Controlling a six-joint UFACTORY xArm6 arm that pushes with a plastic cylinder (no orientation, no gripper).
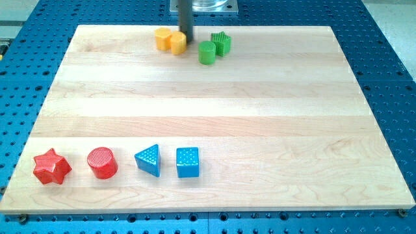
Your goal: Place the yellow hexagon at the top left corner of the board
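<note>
The yellow hexagon [162, 38] sits near the board's [208, 110] top edge, left of centre, touching a yellow cylinder [177, 43]. My tip [185, 36] presses against that cylinder's right side; no jaws here, just a rod holding nothing. Green cylinder [207, 52] and green star [221, 43] lie just right.

- Board [208, 97]: pale wood, visible grain, smooth matt finish.
- Blue square block [187, 162] and red cylinder [102, 162]: finely textured tops.
- Rod: dark, smooth, slight sheen.
</note>
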